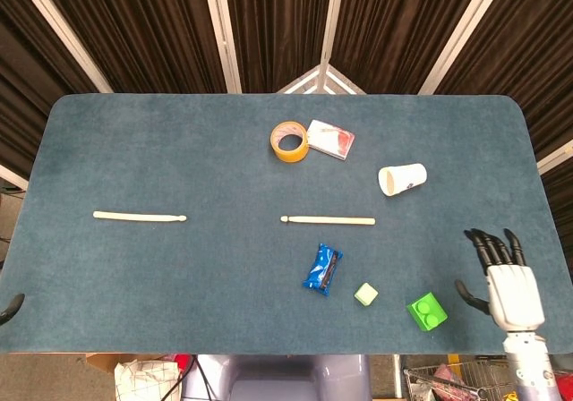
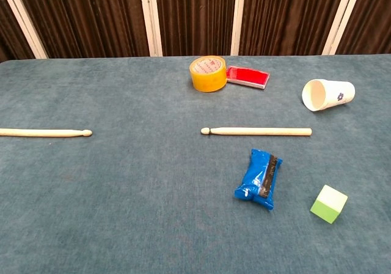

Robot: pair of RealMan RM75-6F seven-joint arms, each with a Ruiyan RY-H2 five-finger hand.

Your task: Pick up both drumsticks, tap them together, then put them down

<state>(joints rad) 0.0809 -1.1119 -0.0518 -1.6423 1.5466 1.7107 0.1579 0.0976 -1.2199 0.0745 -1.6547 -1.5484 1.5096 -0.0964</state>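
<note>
The table [image 1: 161,150] wears a matt blue-grey cloth with a short, felt-like nap. Both drumsticks [image 1: 328,220] look like pale, smooth bare wood. The tape roll [image 1: 290,141] is glossy yellow plastic, the blue packet [image 1: 322,269] shiny crinkled foil, the cup [image 1: 402,179] matt white paper. The right hand [image 1: 507,285] has a smooth white shell and black fingers [image 1: 488,247].

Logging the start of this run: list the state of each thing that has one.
Left wooden drumstick: lying flat, untouched.
Centre wooden drumstick: lying flat, untouched.
White paper cup: tipped on its side.
Yellow tape roll: lying flat.
Right hand: fingers spread, holding nothing.
</note>
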